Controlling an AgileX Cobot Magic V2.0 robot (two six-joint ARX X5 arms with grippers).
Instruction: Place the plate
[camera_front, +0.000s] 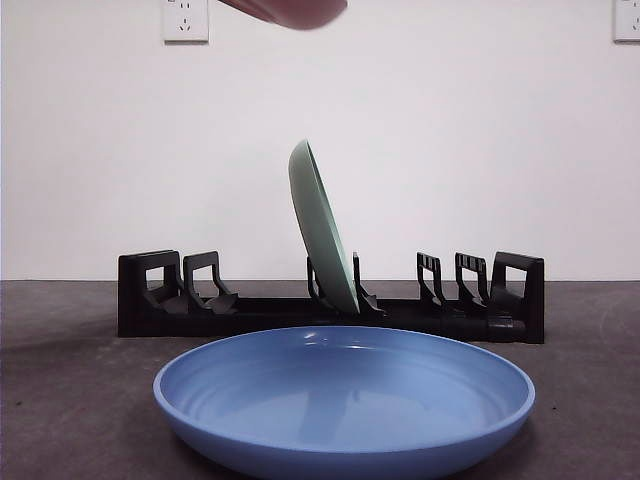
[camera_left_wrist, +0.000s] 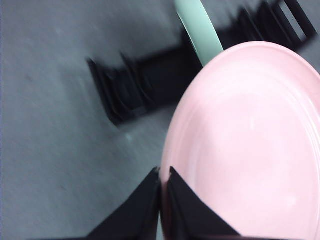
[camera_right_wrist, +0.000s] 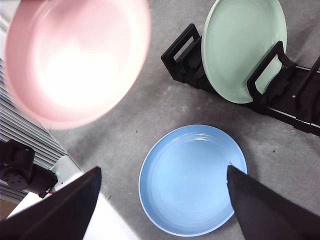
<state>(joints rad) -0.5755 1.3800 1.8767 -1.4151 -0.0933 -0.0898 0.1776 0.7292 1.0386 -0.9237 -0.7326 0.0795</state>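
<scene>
Pink plate rides high above the black rack, its rim pinched in the left gripper; empty slots lie below, beside the green plate; right gripper waits spread.

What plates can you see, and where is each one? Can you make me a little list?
pink plate: held up in the air by the left hand, which is shut on its rim
green plate: standing on edge in a slot near the middle of the rack, leaning a bit
blue plate: lying flat on the table in front of the rack
rack: black, long, other slots free
table: dark grey
right hand: open, high above the blue plate, holding nothing
</scene>
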